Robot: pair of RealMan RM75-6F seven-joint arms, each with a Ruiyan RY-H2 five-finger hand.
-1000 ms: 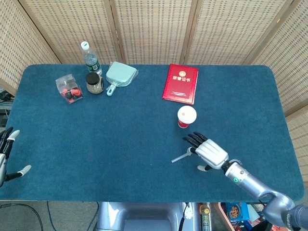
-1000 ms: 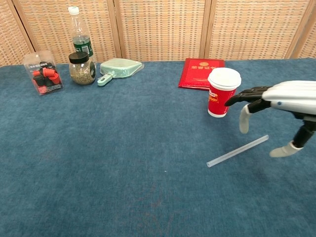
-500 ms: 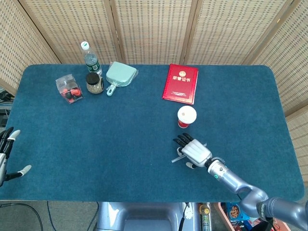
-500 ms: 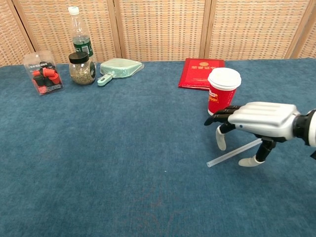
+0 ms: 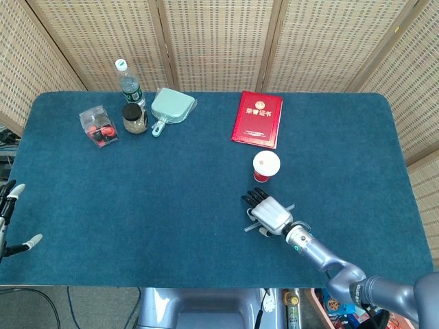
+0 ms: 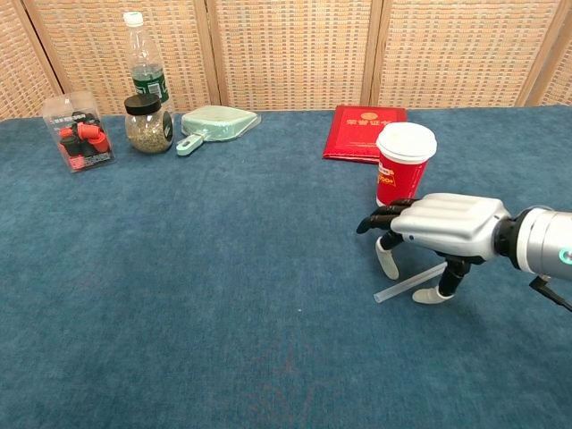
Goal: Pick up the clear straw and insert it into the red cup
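The clear straw [image 6: 404, 285] lies flat on the blue table [image 6: 223, 268], just in front of the red cup [image 6: 401, 169] with its white lid; in the head view the straw [image 5: 250, 227] pokes out from under my right hand [image 5: 269, 213]. My right hand [image 6: 438, 229] hovers palm down over the straw's middle, fingers spread and pointing left, thumb tip down beside the straw, holding nothing. The red cup [image 5: 265, 166] stands upright just beyond the hand. My left hand [image 5: 8, 219] waits open at the table's left edge, seen only in the head view.
A red booklet [image 5: 258, 118] lies behind the cup. At the back left stand a water bottle [image 5: 129, 82], a spice jar [image 5: 134, 118], a clear box [image 5: 98, 126] with red pieces, and a pale green dustpan [image 5: 169, 107]. Wicker screens close off the back.
My right hand has slid left and lowered, from beside the straw's right end to directly over its middle. The straw and cup have not moved.
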